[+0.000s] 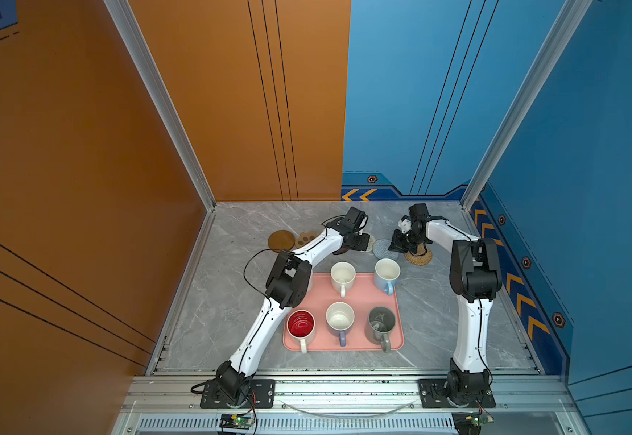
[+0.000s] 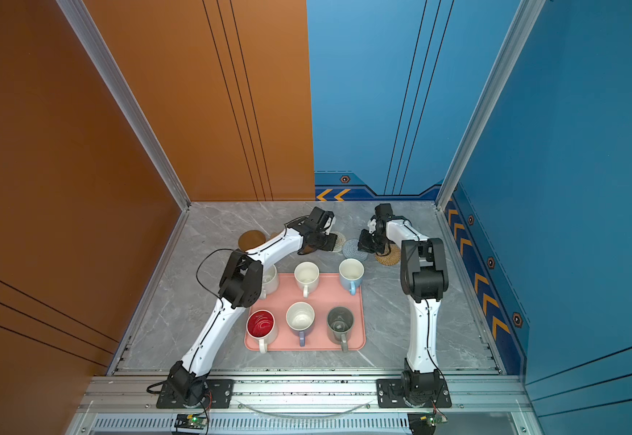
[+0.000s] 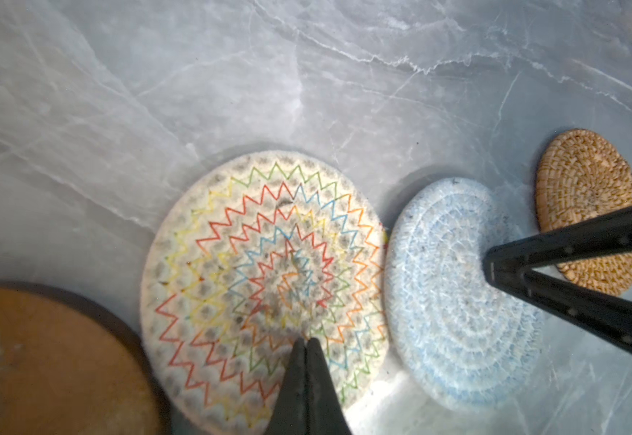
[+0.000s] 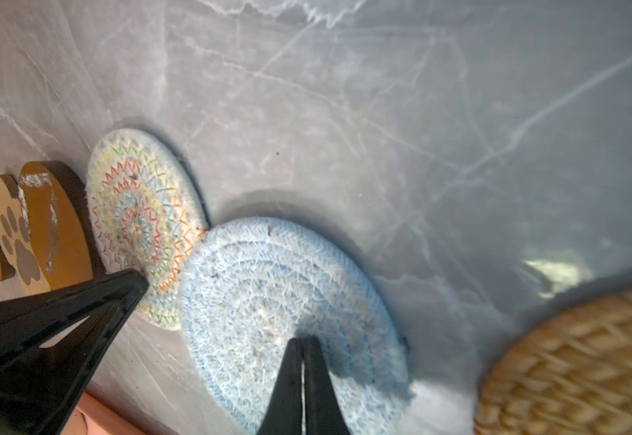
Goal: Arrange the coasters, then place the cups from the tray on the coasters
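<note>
Several coasters lie in a row behind the tray (image 1: 359, 297): a brown disc (image 1: 281, 240), a paw print (image 1: 305, 238), a cream woven round (image 3: 261, 263), a blue-grey round (image 4: 269, 293) and a tan rattan round (image 1: 419, 257). My left gripper (image 3: 305, 341) is shut and empty, tips down at the cream round. Over the blue-grey round my right gripper (image 4: 303, 339) is also shut and empty. The cream and blue-grey rounds touch at their edges. Several cups stand on the tray, among them a red-inside one (image 1: 300, 324) and a grey one (image 1: 381, 320).
A second brown disc (image 4: 58, 226) lies between the paw print and the cream round. My left forearm (image 1: 291, 275) crosses the tray's back left corner and hides most of a white cup (image 2: 271, 280). Walls close off the back and both sides.
</note>
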Motion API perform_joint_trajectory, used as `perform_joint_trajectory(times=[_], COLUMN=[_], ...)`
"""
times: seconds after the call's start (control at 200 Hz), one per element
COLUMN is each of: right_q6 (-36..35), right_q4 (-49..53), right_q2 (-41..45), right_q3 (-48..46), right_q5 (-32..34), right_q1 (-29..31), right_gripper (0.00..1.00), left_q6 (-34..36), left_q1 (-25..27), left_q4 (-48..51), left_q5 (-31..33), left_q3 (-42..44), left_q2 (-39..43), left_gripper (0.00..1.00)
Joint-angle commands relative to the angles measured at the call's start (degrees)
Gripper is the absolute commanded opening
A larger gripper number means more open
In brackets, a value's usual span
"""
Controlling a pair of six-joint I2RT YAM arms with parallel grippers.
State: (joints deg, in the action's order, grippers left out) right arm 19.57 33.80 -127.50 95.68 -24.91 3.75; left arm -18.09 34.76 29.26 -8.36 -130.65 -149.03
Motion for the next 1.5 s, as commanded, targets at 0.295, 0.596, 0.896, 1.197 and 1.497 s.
perform_joint_trajectory(times=[0.295,0.596,0.896,1.197,1.497], right_q6=[0.82,1.32,1.11,0.09,-0.26], right_q4=[4.58,6.58,8.44,9.35,9.32], right_q2=[-4.70,-9.31,-9.51,-7.25,-5.59], right_q3=[4.51,11.66,13.26,9.56,8.03], right_q5=[5.30,5.58,6.05,7.39,7.43], right_q1=[-2.85,-2.97,-2.96,-2.69,-2.19], right_gripper=[0.00,0.00,0.00,0.00,0.00], left_q6=[0.07,-0.02,-0.46,-0.41,-0.63], left_q1=[-0.98,-1.05,-1.20,-1.42,-1.30], left_q4=[5.55,5.55,5.55,5.55,5.55], left_q5=[3.34,3.09,3.01,2.82,2.38], left_q3=[3.37,4.09,2.63,-0.28,-2.70], left_q2=[0.67,1.09,1.46,0.67,-0.07], left_gripper=[0.00,0.00,0.00,0.00,0.00])
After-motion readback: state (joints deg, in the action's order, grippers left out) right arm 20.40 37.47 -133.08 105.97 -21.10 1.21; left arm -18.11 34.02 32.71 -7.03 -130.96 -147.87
